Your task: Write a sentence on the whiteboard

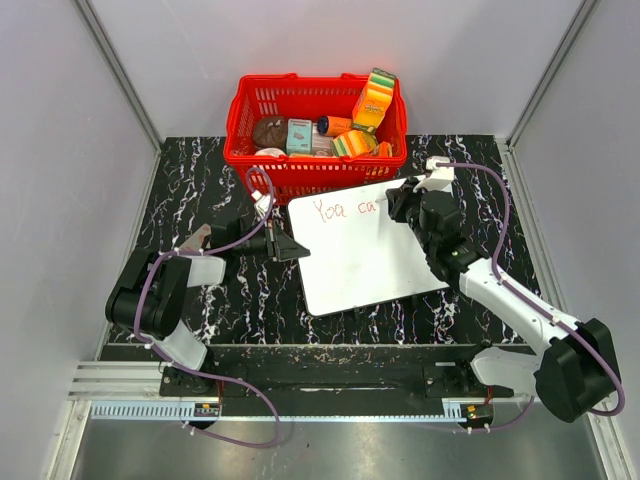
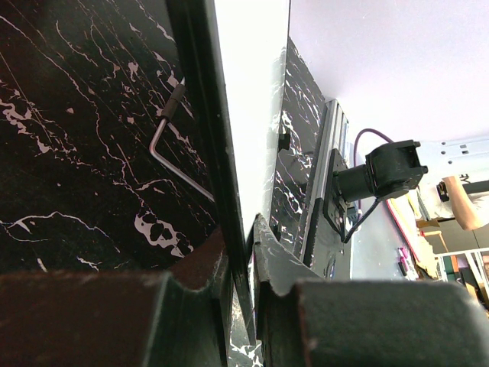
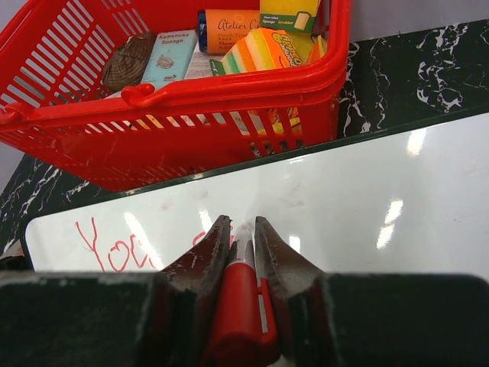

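The large flat white whiteboard stands at a slant over the black marbled tabletop, just in front of the red plastic basket. Thin red handwritten lettering along its top reads "You ca". The right tool pinches a red marker, its tip at the board. The left tool clamps the board's left edge.

Marker and right fingers hide part of the sentence.
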You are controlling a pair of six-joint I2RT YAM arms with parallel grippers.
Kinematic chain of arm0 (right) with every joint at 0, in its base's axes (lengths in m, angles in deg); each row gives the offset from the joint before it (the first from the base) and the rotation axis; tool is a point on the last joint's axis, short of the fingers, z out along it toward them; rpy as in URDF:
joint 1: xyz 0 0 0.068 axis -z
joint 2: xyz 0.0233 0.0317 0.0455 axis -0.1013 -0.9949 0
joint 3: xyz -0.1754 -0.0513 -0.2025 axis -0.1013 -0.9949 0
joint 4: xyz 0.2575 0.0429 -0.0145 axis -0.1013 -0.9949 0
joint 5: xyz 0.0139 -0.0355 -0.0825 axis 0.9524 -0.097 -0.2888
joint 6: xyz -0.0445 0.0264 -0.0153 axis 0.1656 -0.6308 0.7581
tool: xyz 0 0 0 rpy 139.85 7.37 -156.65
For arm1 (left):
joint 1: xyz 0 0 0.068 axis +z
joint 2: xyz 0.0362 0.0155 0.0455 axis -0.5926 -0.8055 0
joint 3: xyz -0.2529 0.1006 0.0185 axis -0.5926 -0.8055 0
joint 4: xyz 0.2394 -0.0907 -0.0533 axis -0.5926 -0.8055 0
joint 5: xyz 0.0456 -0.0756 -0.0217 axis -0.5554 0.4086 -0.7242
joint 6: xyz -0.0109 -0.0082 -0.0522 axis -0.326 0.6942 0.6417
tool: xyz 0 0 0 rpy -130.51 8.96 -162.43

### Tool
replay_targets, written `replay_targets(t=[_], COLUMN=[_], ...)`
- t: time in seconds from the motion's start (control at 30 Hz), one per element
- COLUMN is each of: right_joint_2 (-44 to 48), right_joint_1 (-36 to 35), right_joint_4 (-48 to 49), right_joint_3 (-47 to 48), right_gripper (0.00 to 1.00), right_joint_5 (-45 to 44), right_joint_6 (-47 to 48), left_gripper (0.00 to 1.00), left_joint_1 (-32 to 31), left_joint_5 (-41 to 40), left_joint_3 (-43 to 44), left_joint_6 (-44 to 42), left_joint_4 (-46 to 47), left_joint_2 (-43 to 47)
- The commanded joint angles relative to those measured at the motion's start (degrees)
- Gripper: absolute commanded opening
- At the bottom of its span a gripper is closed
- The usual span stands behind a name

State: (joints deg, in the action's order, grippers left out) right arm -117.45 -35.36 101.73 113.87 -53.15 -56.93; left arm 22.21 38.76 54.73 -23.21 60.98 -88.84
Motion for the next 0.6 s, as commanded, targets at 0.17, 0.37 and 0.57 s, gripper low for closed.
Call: replay_targets(t=[0.17,0.37,0.57], right_joint_2=[-0.06,0.91,1.87], right_joint_1=[0.89,0.80,0.80], right_joint_4=[2.51,1.64,0.67], right_joint_3=[1.09,-0.49,-2.07], right_gripper=[0.00,0.00,0.00], right_joint_5=[0.21,0.92,1.27], right_joint_6=[0.06,-0.46,-0.82], left_gripper=[0.00,0.00,0.00], left_joint_1=[-1.07,-1.07,-1.07], left_joint_5=[-0.29,-0.20,-0.20], left_joint_3=[1.06,1.06,1.06], left_joint_6=[-5.27,-5.27,-5.27], left_joint_4=[2.00,2.00,2.09], left_joint_2=[-0.66,-0.66,-0.57])
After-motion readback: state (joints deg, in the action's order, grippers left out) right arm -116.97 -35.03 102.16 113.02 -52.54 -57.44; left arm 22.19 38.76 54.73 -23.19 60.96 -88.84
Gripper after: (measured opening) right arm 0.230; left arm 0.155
